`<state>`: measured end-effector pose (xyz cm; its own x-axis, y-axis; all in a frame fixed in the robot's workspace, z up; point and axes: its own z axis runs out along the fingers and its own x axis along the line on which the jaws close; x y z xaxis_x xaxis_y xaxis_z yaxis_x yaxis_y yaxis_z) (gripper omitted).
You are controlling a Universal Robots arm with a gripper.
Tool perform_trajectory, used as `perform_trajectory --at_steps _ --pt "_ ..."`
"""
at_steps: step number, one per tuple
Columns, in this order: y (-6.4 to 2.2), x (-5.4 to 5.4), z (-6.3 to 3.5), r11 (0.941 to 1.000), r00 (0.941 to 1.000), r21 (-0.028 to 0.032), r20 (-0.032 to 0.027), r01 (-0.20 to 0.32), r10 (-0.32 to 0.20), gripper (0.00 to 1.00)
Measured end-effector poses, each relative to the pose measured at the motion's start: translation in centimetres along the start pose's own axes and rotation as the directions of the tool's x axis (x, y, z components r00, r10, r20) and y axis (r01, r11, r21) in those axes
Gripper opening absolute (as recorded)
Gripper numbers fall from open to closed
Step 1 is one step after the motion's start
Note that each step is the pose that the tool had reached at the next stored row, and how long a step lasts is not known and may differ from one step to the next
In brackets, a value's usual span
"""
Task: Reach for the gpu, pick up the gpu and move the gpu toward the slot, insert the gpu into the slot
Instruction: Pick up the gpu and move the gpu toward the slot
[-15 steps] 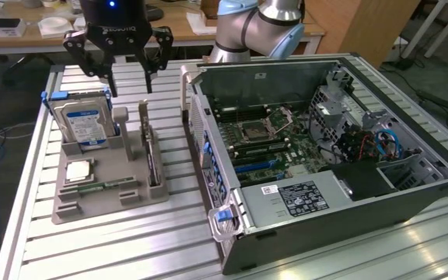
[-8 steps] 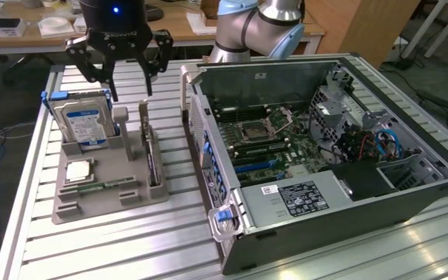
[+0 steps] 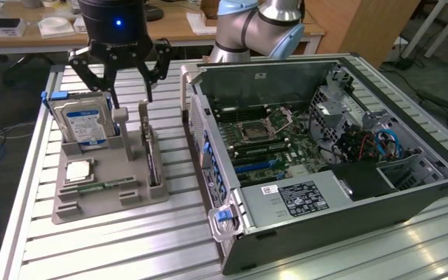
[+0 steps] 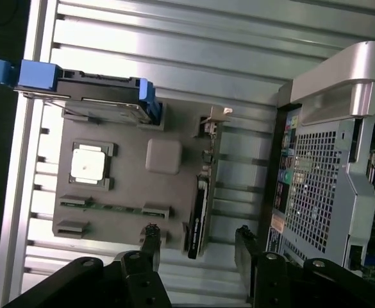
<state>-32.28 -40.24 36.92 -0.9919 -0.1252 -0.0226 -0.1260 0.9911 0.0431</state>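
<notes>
The gpu point(image 3: 153, 156) is a thin dark card standing on edge in the right-hand groove of a grey holder point(image 3: 103, 195), its metal bracket point(image 3: 143, 115) at the far end. In the wrist view the gpu point(image 4: 200, 208) shows edge-on. My gripper point(image 3: 131, 100) hangs open just above the card's bracket end, touching nothing. Its two black fingers point(image 4: 150, 239) stand on either side of the card's line, with my gripper point(image 4: 197, 242) holding nothing. The slot point(image 3: 256, 167) is a long narrow connector on the green motherboard inside the open computer case point(image 3: 340, 204).
On the holder's left stands a blue-labelled hard drive point(image 3: 84, 122), with a square silver processor chip point(image 3: 80, 171) in front of it. The case's perforated rear wall point(image 4: 322, 186) lies close beside the holder. All rests on a ribbed aluminium table point(image 3: 130, 245).
</notes>
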Motion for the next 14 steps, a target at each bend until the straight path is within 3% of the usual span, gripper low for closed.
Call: perform_trajectory --at_steps 14 --pt "-0.54 0.1 2.52 0.9998 0.9998 -0.0005 -0.0008 0.018 -0.018 0.59"
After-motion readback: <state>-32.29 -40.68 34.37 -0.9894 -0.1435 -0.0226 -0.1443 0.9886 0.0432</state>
